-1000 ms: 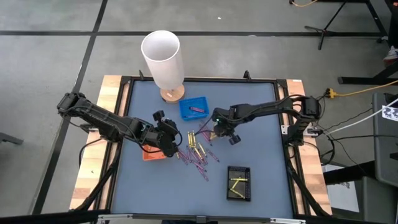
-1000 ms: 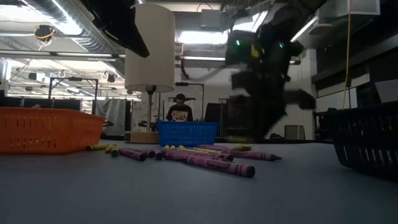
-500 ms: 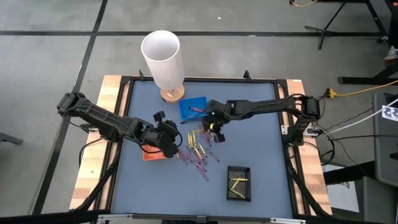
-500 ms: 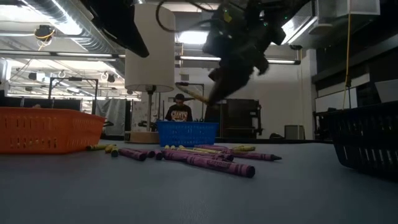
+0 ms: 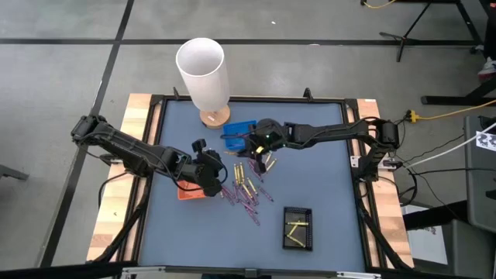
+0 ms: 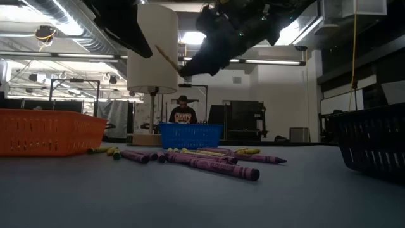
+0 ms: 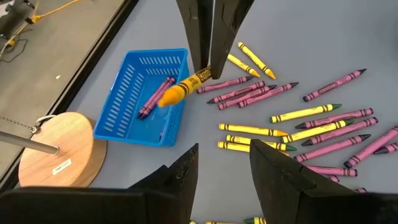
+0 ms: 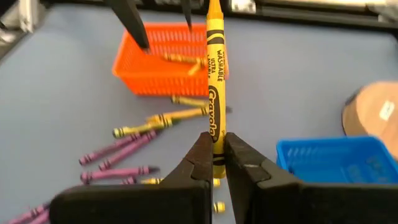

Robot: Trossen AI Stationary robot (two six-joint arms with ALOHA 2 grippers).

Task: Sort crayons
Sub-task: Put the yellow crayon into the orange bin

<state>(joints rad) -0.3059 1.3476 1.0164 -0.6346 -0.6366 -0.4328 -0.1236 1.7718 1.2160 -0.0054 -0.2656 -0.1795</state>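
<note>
Overhead, high view: right gripper (image 5: 249, 142) sits over the near edge of the blue tray (image 5: 239, 132), fingers clenched on a yellow-orange crayon; left gripper (image 5: 219, 180) waits beside the orange tray (image 5: 188, 191), fingers spread and empty.
High view, table: loose crayons (image 5: 246, 191) lie scattered on the grey mat (image 5: 325, 170) between the two arms; black tray (image 5: 297, 228) holds yellow sticks; white lamp (image 5: 203, 74) on a wooden base stands at the far edge.
Low view: right gripper (image 6: 183, 71) hangs well above the table with a crayon (image 6: 168, 58) jutting out tilted; purple and yellow crayons (image 6: 209, 163) rest flat in front of the blue tray (image 6: 190, 135); orange tray (image 6: 47, 132) to one side, black tray (image 6: 373, 142) to the other; a person (image 6: 183, 112) stands in the room behind.
Left wrist view: right gripper's fingers (image 7: 199, 34) pinch the orange-yellow crayon (image 7: 183, 87) above the blue tray (image 7: 121, 109), which holds purple crayons (image 7: 155, 96).
Right wrist view: right fingers (image 8: 199, 165) grip an upright yellow crayon (image 8: 214, 81); orange tray (image 8: 165, 62) with crayons inside lies beyond.
</note>
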